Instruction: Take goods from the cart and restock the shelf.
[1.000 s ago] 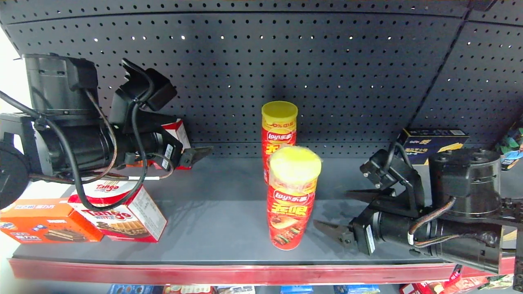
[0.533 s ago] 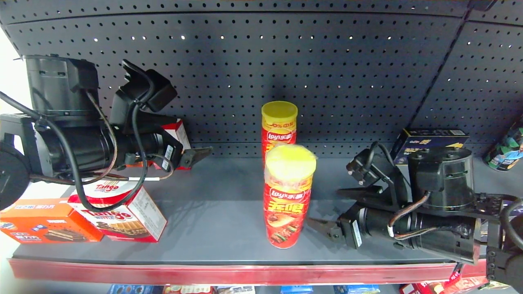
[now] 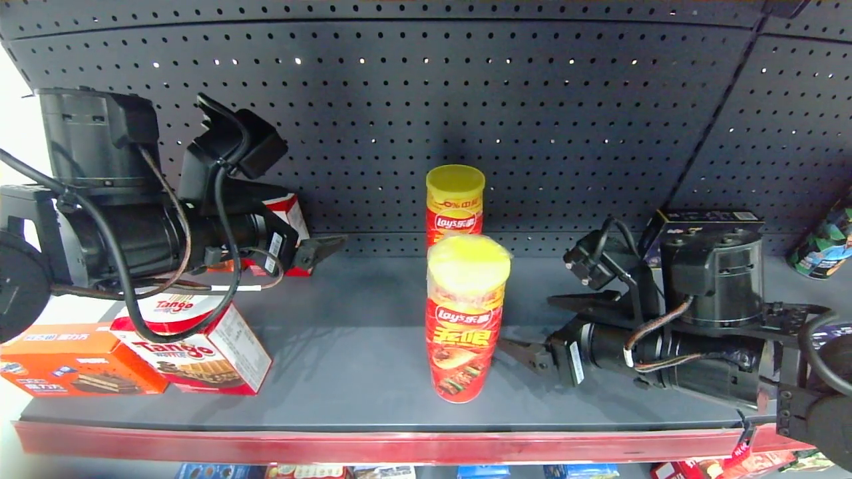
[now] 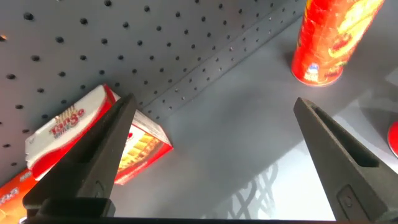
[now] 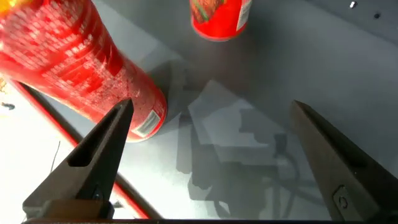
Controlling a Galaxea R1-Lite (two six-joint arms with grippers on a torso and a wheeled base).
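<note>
Chip can (image 3: pixel 466 319) upright on the shelf (image 3: pixel 346 359).
Right gripper (image 3: pixel 552 326) just beside it, fingers apart; left gripper (image 4: pixel 214 106) likewise spread.

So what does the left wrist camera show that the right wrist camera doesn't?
Only the left wrist view shows the wafer box by the back wall, seen past the open left tool. Only the right wrist view shows the red shelf edge strip and the front chip can up close, beside the open right tool. Both show the grey shelf board and an upright red chip can farther off.
</note>
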